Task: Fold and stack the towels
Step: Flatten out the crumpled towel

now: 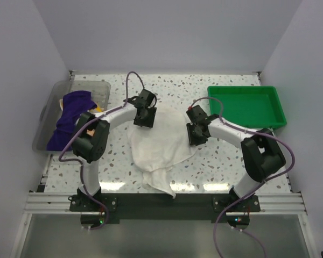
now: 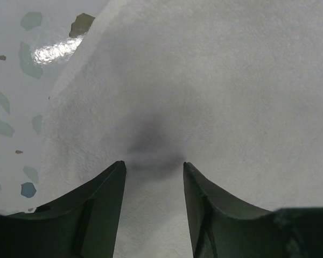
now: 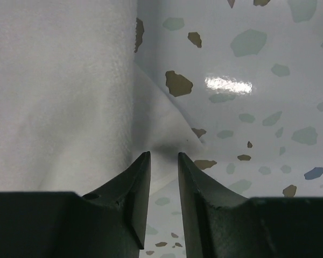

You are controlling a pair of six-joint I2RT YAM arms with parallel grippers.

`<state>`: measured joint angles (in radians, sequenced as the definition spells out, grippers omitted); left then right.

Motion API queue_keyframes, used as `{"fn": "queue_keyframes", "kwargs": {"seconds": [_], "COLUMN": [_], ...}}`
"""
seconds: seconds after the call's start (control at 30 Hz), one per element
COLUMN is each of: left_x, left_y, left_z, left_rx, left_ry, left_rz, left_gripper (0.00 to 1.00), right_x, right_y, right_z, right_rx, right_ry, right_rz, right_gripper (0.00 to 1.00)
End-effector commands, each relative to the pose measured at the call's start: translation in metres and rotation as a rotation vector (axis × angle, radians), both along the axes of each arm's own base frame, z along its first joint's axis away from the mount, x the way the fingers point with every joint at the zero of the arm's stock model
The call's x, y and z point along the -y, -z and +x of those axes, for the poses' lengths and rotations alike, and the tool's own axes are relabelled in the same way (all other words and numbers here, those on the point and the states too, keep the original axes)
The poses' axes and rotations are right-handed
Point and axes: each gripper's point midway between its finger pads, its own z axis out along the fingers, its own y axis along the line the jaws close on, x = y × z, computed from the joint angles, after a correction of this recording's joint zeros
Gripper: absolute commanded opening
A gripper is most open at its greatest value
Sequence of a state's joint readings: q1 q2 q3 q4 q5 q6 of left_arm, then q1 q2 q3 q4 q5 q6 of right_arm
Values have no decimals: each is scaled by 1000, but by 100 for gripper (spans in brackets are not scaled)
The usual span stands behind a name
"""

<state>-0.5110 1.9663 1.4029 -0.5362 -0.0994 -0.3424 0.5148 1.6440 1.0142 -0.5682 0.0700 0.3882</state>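
Observation:
A plain white towel [image 1: 159, 144] lies rumpled in the middle of the table, with a bunched tail toward the near edge. My left gripper [image 1: 144, 119] is open just above its far left part; the white towel [image 2: 215, 80] fills the left wrist view between my fingers [image 2: 110, 193]. My right gripper [image 1: 196, 137] is at the towel's right edge, jaws narrowly apart over a corner of the towel [image 3: 167, 123], nothing pinched. A deep purple towel [image 1: 70, 117] lies in a clear bin. A small orange patch [image 1: 99, 109] shows beside it; the lettered towel is otherwise hidden.
The clear bin [image 1: 49, 115] stands at the far left of the speckled table [image 1: 226, 161]. An empty green tray [image 1: 246, 105] stands at the far right. White walls close in the back and both sides.

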Motion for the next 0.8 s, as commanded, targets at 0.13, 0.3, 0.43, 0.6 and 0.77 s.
{"fn": "queue_keyframes", "kwargs": {"seconds": [0.13,0.3,0.43,0.6,0.77], "left_x": [-21,-51,-69,-66,-53], "left_y": [28,53,56,45,30], "left_z": [-24,-95,-147,-190,-216], "left_rx": [-67,-231,-343,-435,-485], "left_ry": [-28,-83,-105,-102,-80], "left_rz": [56,85,91,-3,-129], "left_gripper": [38,31,26,28,29], "right_x": [17,38,50,57,50], "right_y": [13,19,20,9,-12], "right_z": [17,6,0,7,23], "right_rx": [25,-4,-33,-35,5], "right_ry": [44,76,114,148,95], "right_rz": [-147,-235,-252,-202,-154], "right_gripper": [25,23,23,23,24]}}
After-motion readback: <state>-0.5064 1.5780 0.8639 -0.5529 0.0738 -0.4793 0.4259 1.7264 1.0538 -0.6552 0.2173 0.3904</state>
